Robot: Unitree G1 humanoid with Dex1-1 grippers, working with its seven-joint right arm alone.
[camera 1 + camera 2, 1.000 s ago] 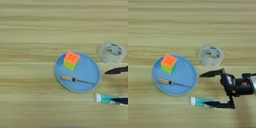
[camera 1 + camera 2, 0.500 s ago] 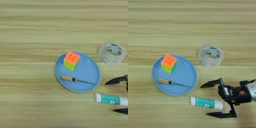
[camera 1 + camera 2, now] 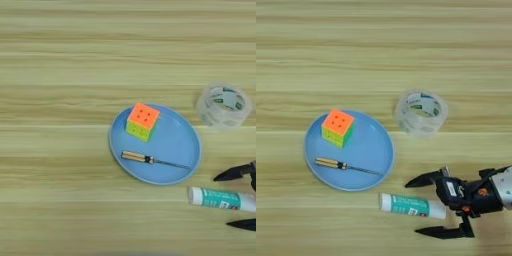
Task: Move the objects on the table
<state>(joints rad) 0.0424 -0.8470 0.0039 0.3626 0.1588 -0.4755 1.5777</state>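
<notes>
Mostly the frame is table (image 3: pixel 381 45), light wood grain with tan streaks running across. Left of centre sits the plate (image 3: pixel 376 150), round and blue, and it holds two things: the cube (image 3: pixel 337 127) in its upper left part, orange face up with yellow and green sides, and the screwdriver (image 3: pixel 343 165) lying across its lower part, yellowish handle to the left and thin shaft pointing right toward the rim. Right of the plate and a little higher, well clear of it, the tape roll (image 3: pixel 421 112) lies flat on the wood; its clear ring carries a dark printed label inside, too small to read. Below the plate's lower right edge the glue stick (image 3: pixel 413 205) lies on its side, white cap end to the left, teal label with print I cannot make out. At lower right the gripper (image 3: pixel 423 206) has its two black fingers spread wide, one above the stick's right end and one below, bracketing it without closing on it.
</notes>
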